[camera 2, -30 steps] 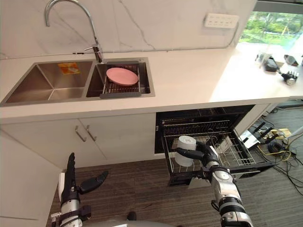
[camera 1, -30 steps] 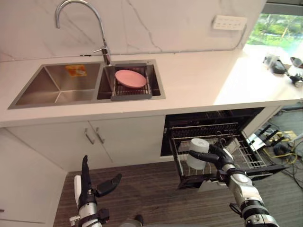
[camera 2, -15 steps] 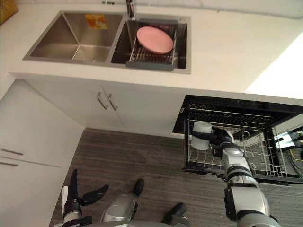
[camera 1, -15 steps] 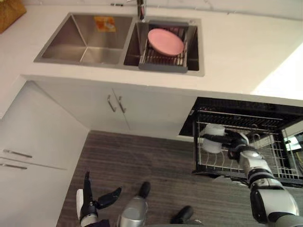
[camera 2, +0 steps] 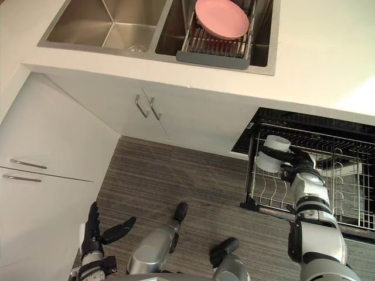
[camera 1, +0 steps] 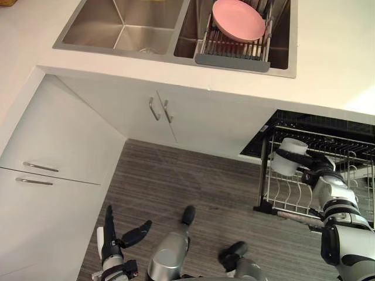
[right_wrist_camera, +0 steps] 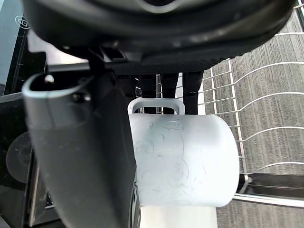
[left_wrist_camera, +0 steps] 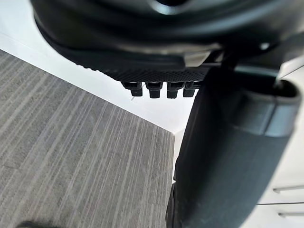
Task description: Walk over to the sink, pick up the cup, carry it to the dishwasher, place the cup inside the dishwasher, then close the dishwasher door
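Observation:
A white cup (camera 1: 286, 157) with a handle (right_wrist_camera: 156, 103) is held upside down over the left end of the pulled-out dishwasher rack (camera 1: 337, 193). My right hand (camera 1: 312, 167) is shut on the white cup (right_wrist_camera: 185, 161), fingers and thumb wrapped round its side. The dishwasher (camera 2: 316, 126) stands open under the counter, its wire rack (camera 2: 328, 199) drawn out over the floor. My left hand (camera 1: 111, 244) hangs low over the wooden floor, far left of the dishwasher, open and holding nothing.
A double steel sink (camera 1: 135, 29) is set in the white counter (camera 1: 334, 58), with a pink plate (camera 1: 237, 20) on a drain rack. White cabinet doors (camera 1: 158, 114) and drawers (camera 1: 47, 170) stand below. Wood floor (camera 1: 193, 175) spreads before them.
The camera has tilted down and moved closer to the cabinets. My right hand still holds the cup over the rack's left end; the left hand stays low.

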You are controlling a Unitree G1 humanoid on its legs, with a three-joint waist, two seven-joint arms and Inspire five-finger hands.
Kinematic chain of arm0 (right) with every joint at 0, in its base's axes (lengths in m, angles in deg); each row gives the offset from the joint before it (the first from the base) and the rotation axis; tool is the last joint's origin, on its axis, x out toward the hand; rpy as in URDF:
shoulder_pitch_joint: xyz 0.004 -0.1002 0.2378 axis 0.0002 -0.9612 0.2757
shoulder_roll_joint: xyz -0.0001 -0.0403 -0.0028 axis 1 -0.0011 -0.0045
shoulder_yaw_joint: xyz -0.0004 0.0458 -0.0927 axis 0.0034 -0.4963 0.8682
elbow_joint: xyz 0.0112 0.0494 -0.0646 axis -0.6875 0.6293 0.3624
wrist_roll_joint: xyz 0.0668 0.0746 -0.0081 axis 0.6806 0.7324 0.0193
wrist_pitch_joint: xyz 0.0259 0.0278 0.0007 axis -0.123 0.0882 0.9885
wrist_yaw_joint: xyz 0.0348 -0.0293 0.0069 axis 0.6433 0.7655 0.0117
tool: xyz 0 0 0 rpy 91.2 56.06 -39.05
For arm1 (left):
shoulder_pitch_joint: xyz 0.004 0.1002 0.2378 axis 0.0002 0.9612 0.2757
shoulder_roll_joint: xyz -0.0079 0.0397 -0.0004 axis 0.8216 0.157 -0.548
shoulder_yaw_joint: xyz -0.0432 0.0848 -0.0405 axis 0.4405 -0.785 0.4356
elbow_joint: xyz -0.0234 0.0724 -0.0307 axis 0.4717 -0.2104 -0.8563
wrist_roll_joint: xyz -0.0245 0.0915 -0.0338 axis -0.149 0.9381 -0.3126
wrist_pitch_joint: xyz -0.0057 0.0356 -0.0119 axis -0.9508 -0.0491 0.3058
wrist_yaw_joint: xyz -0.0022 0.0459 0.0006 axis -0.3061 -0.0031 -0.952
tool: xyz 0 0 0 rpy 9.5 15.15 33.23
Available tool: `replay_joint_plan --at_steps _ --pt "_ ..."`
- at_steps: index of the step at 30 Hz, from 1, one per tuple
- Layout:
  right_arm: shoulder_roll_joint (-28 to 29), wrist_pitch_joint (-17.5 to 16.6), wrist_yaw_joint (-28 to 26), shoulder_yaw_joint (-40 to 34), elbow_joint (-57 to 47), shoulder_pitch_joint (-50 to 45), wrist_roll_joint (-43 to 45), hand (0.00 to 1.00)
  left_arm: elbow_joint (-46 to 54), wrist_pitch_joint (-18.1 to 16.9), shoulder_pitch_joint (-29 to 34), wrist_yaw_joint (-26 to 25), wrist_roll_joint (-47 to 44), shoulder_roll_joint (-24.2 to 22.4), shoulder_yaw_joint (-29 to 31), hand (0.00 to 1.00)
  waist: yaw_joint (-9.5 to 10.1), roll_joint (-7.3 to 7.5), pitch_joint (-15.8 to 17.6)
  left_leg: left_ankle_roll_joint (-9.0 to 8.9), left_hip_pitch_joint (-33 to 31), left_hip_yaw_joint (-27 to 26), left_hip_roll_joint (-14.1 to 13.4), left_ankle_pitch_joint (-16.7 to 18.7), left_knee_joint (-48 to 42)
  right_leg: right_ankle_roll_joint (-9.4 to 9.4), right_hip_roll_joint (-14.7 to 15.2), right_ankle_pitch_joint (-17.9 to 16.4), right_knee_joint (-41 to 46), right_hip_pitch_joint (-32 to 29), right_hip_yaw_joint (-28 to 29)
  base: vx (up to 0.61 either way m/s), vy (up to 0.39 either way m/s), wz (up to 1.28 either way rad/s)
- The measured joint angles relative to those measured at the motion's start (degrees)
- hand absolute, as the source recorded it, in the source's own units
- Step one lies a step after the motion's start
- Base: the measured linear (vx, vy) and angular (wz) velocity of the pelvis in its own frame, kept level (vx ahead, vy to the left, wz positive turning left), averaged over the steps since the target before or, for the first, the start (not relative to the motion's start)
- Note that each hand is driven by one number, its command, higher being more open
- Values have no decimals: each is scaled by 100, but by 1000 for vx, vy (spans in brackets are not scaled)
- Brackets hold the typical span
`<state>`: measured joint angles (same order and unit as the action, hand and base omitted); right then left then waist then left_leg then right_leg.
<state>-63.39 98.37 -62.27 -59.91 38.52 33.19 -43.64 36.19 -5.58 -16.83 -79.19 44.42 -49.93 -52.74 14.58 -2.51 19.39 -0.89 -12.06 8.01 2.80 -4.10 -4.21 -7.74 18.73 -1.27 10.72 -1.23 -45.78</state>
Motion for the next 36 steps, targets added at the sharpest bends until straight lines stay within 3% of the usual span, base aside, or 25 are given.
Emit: replay_joint_plan --at_steps 23,24,36 --pt "-8 103 78 -120 -71 35 -41 0 -30 180 -168 160 -225 13 -331 100 27 -19 1 31 -73 -366 -81 32 -52 41 52 -114 209 -114 42 -20 -12 0" --pt "-8 103 13 -120 -67 35 -96 100 -28 201 -167 199 -227 21 -328 100 24 -24 -2 30 -69 -376 -93 33 -55 41 38 -114 209 -114 55 -40 -30 -5" --pt "-8 98 -346 -72 123 51 -30 100 -1 357 -166 434 -241 140 -331 100 13 -34 -15 22 -72 -479 -198 27 -12 66 -67 -118 158 -186 166 -14 -42 -5"
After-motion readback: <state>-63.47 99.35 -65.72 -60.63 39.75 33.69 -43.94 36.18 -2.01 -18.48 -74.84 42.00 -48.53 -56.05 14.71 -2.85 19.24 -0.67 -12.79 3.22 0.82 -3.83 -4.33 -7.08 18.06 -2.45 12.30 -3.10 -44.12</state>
